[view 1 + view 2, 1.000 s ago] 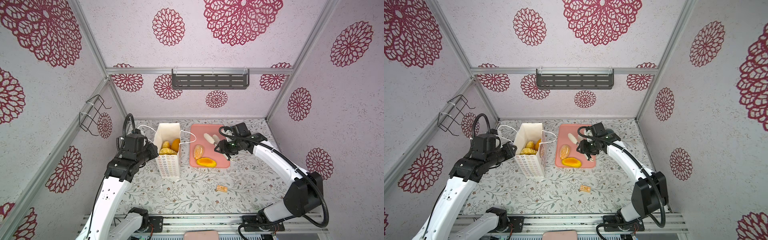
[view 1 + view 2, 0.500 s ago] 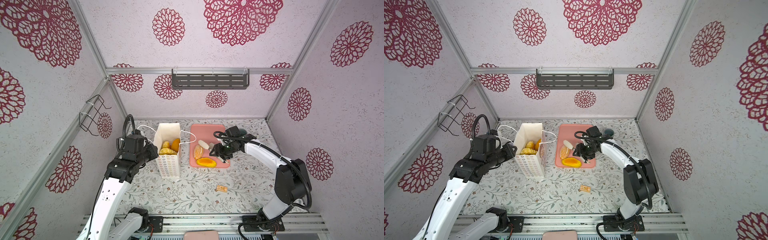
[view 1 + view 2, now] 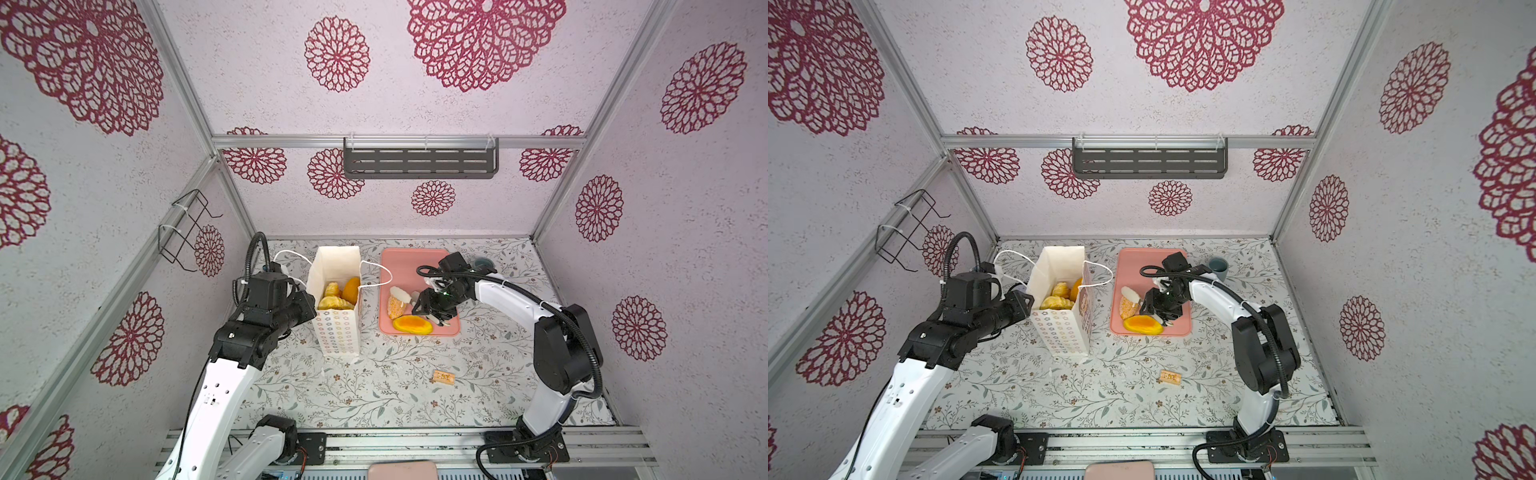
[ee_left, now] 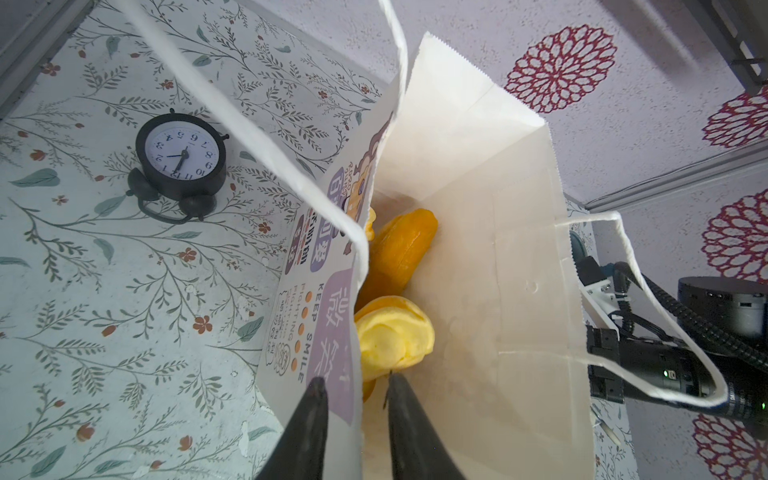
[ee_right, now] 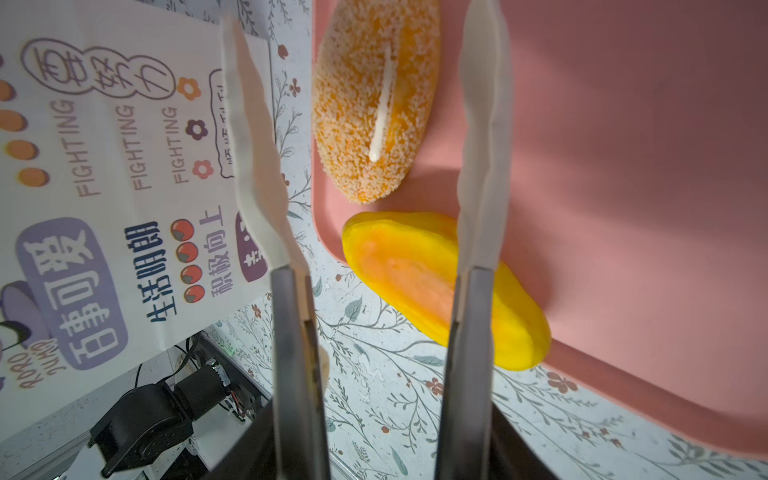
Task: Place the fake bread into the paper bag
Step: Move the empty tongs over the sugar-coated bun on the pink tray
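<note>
The paper bag [image 3: 338,332] [image 3: 1063,332] [image 4: 498,249] [image 5: 104,166] stands upright and open-topped, left of the pink tray [image 3: 415,262] [image 3: 1150,259] [image 5: 623,166]. Several pieces of fake bread [image 3: 336,295] [image 3: 1059,297] [image 4: 395,340] lie inside it. My left gripper [image 3: 311,301] [image 3: 1025,301] [image 4: 355,384] is part open over the bag's wall, one finger inside and one outside. On the tray lie a crumb-coated bread [image 3: 395,308] [image 3: 1127,308] [image 5: 374,104] and a glossy orange oval bread [image 3: 412,325] [image 3: 1143,325] [image 5: 415,274]. My right gripper [image 3: 405,296] [image 3: 1136,299] [image 5: 361,50] is open, its white tips either side of the crumb-coated bread without touching it.
A small tan block [image 3: 444,377] [image 3: 1170,377] lies on the floral mat nearer the front. A dark cup [image 3: 483,264] [image 3: 1219,266] stands behind the right arm. A black alarm clock [image 4: 180,160] sits left of the bag. A wire rack [image 3: 187,228] hangs on the left wall.
My right gripper has come down over the crumb-coated bread, and its jaws stand a little wider. The left arm and the bag have not moved.
</note>
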